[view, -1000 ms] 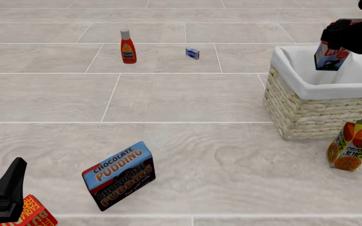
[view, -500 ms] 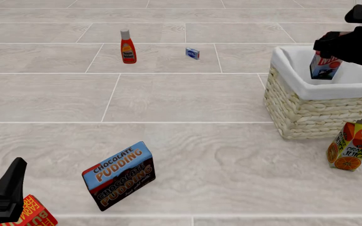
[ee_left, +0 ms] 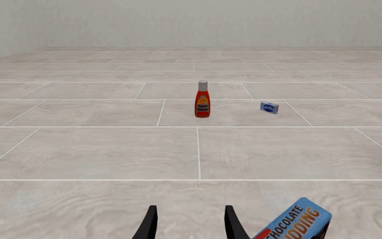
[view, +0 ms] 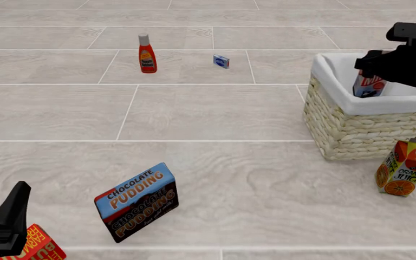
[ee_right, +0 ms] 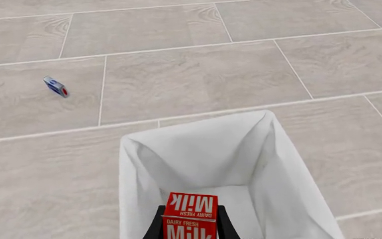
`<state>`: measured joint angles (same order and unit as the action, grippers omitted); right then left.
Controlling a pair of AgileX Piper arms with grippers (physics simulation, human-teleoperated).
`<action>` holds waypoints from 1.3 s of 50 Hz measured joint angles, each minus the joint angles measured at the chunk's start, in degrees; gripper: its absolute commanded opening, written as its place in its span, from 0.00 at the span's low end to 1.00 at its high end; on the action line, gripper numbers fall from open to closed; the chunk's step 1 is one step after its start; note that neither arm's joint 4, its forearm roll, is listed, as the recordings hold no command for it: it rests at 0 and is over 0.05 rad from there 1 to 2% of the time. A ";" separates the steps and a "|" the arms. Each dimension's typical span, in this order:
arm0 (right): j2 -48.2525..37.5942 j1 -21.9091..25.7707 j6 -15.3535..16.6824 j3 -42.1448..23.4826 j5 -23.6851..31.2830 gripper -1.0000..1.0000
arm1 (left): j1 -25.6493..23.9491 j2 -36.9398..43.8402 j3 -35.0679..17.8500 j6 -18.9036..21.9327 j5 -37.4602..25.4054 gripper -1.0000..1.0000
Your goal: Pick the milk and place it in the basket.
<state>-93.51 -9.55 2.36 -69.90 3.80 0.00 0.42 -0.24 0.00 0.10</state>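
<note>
Right claw (view: 376, 69) clamped on milk (view: 369, 85) | inside basket (view: 352, 127) | left claw (ee_left: 189, 224) apart

Front view is taken from high behind the arms, angled down across the floor. Left wrist view is set low, facing forward. Right wrist view is aimed down, close over the basket (ee_right: 204, 164). The ketchup bottle (view: 147, 53) is shared by front and left wrist.
</note>
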 measured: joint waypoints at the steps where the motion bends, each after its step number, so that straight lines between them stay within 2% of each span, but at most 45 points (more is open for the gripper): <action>1: -0.28 -0.06 -0.01 -0.13 -0.01 0.00 | 0.00 0.00 0.00 0.00 0.00 1.00; 29: -5.39 -1.24 -0.36 -2.31 -0.40 0.00 | 0.00 0.00 0.00 0.00 0.00 1.00; 30: -5.44 -1.26 -0.37 -2.31 -0.41 1.00 | 0.00 0.00 0.00 0.00 0.00 1.00; 52: -3.83 -1.77 -0.90 -2.97 -0.29 1.00 | 0.00 0.00 0.00 0.00 0.00 1.00; 65: 0.16 -1.44 -0.79 -1.69 -0.01 1.00 | 0.00 0.00 0.00 0.00 0.00 1.00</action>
<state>-93.36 -10.99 1.56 -71.60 3.80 0.00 0.42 -0.24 0.00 0.10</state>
